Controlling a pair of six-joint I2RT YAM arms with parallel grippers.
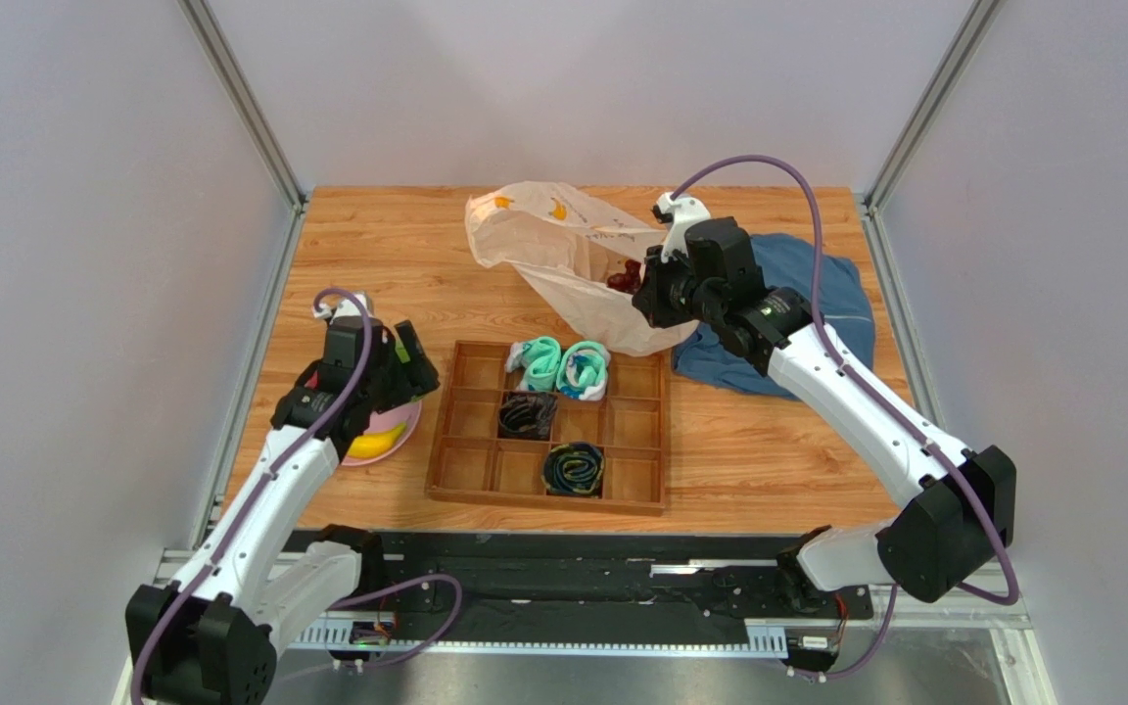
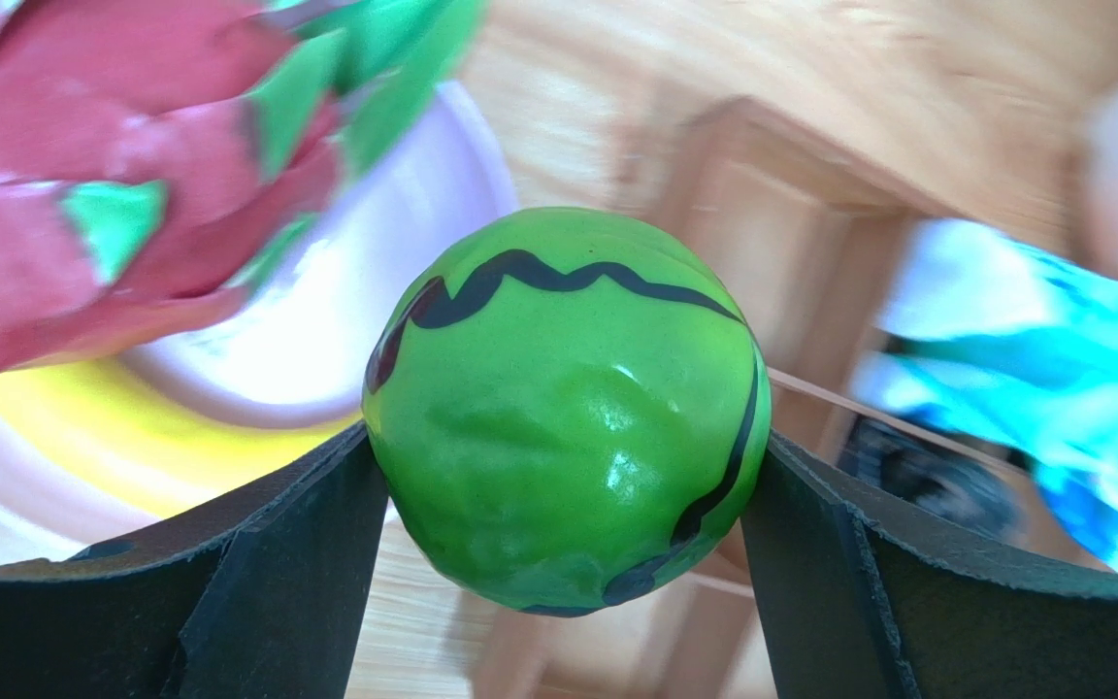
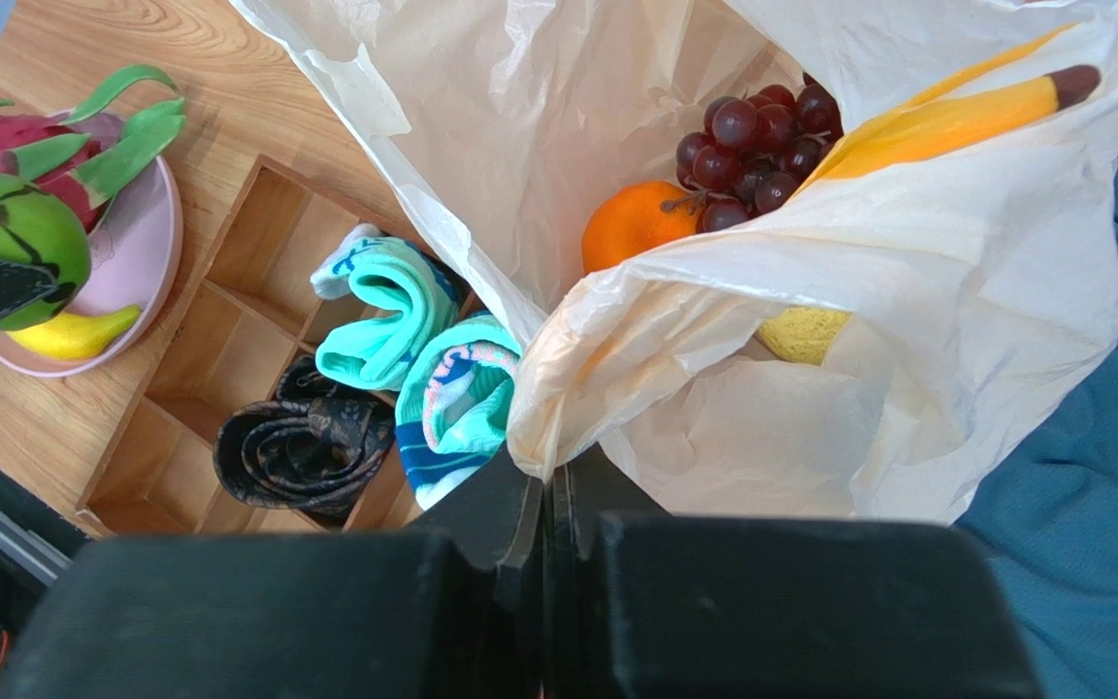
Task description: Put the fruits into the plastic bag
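A light wooden table (image 1: 379, 235) stands inside pale grey walls (image 1: 85, 221) with metal corner posts, and a divided wooden tray (image 1: 629, 485) lies near its middle. Just left of the tray, my left gripper (image 2: 568, 524) holds the green striped melon (image 2: 565, 423), one black finger pressed against each side of it. Close by, also left of the tray, a pink plate (image 3: 142, 255) carries the banana (image 3: 77, 332) and the red dragon fruit (image 3: 40, 146). Beyond the tray's far edge the plastic bag (image 3: 871, 335) lies with its mouth open. My right gripper (image 3: 548, 503) is closed tight on a fold of its rim. Inside the bag are the orange (image 3: 638, 223) and the grapes (image 3: 755, 146), and the lemon (image 3: 801, 332) shows through the thin film. The tray's far compartments hold rolled teal socks (image 3: 390, 313), and a dark sock (image 3: 303, 444) sits in a compartment nearer me. A blue cloth (image 1: 820, 294) lies beyond the tray's far right corner, partly under the bag.
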